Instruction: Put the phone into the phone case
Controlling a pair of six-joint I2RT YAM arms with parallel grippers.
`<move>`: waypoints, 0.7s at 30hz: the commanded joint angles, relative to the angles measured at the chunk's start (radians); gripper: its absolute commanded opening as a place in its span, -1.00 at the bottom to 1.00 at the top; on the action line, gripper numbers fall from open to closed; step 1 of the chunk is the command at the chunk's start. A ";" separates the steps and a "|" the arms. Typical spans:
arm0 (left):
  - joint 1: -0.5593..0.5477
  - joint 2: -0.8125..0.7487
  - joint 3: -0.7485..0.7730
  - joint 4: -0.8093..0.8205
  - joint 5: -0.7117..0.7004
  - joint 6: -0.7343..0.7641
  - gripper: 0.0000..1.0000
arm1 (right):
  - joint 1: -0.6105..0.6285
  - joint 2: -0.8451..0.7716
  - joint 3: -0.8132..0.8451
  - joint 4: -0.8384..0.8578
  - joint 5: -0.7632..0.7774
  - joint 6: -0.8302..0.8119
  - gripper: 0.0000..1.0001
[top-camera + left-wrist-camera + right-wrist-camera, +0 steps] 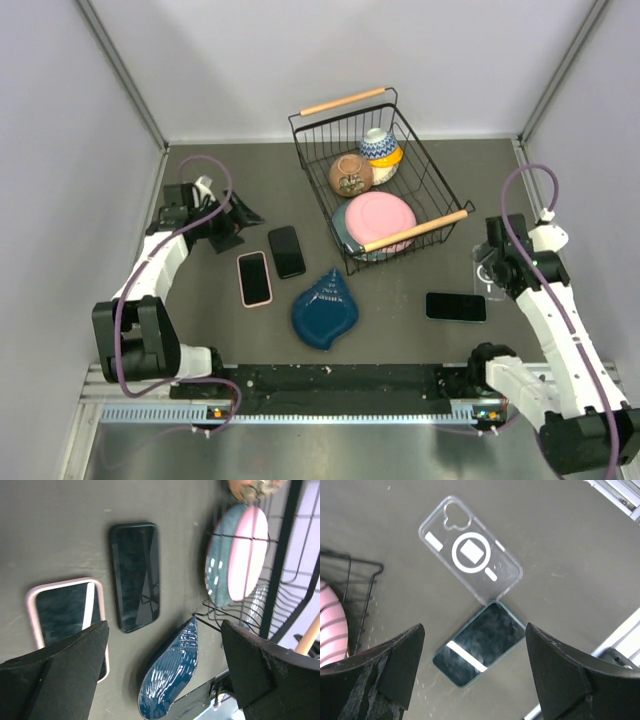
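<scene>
Left pincer (240,222) is held low over the grey worktop (400,330) at far left. It is released, its black fingers (65,675) are spread wide, and nothing is gripped.

Just right of it, a dark-screened phone in a pink case (254,278) is laid flat, screen up. A bare black phone (287,251) is laid just beside it, slightly further back and not touching it.

A glossy blue shell-shaped dish (325,309) is set nearer the front edge, close to both phones.

Behind centre, a black wire basket with wooden handles (343,101) is placed. Inside it are seen a brown bowl (351,174), a blue-and-white patterned bowl (380,146) and a pink plate (378,220).

To the right, in front of the basket, a slim dark phone with a greenish edge (456,306) is laid flat, screen up. A clear plastic phone case with a white ring (470,555) is laid empty on the worktop beside it. One corner of the case meets the phone's short end, and the phone is outside the case.

Right pincer (474,630) is held above both. It is released, its fingers (570,675) are set wide apart, and nothing is grasped.
</scene>
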 commanded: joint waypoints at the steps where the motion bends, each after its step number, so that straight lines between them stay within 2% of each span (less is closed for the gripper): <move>1: 0.118 0.018 -0.046 0.001 0.066 -0.019 0.98 | -0.142 -0.012 -0.081 0.262 -0.097 -0.230 0.56; 5: 0.126 -0.008 -0.093 0.052 0.109 -0.027 0.98 | -0.259 0.036 -0.139 0.279 -0.259 -0.180 0.45; 7: 0.128 -0.014 -0.087 0.050 0.117 -0.024 0.98 | -0.305 0.060 -0.155 0.285 -0.311 -0.173 0.55; 12: 0.117 -0.069 -0.112 0.070 0.098 -0.032 0.98 | -0.376 0.142 -0.115 0.293 -0.252 -0.155 0.64; 18: 0.112 -0.124 -0.121 0.079 0.104 -0.024 0.98 | -0.384 0.241 -0.031 0.352 -0.230 -0.330 0.69; 20: 0.109 -0.146 -0.130 0.082 0.085 -0.025 0.98 | -0.402 0.225 -0.006 0.307 -0.224 -0.223 0.64; 21: 0.108 -0.152 -0.132 0.079 0.075 -0.024 0.98 | -0.403 0.221 0.003 0.231 -0.235 -0.162 0.64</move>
